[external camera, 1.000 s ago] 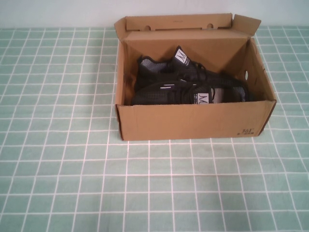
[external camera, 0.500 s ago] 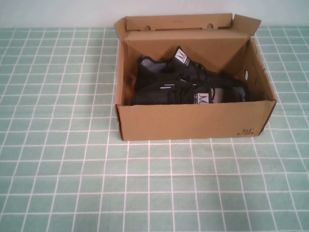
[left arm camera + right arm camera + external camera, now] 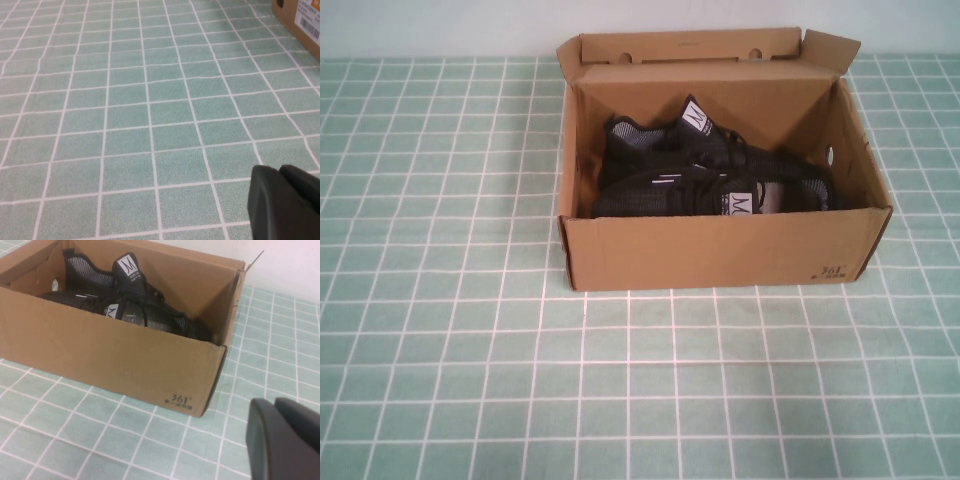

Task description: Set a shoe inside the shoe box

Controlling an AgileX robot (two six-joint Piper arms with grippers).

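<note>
The brown cardboard shoe box (image 3: 720, 255) stands open at the middle back of the table, its lid flap up. Two black knit sneakers lie inside it: one nearer the front wall (image 3: 665, 190), one behind it (image 3: 645, 135), white tongue labels showing. The right wrist view shows the box (image 3: 100, 355) and the shoes (image 3: 150, 320) from its printed corner. My right gripper (image 3: 274, 404) is shut and empty, high over the table off that corner. My left gripper (image 3: 280, 171) is shut and empty over bare cloth; a box corner (image 3: 300, 20) shows far from it. Neither arm shows in the high view.
A green cloth with a white grid (image 3: 470, 350) covers the table. A pale wall (image 3: 440, 25) runs along the back edge behind the box.
</note>
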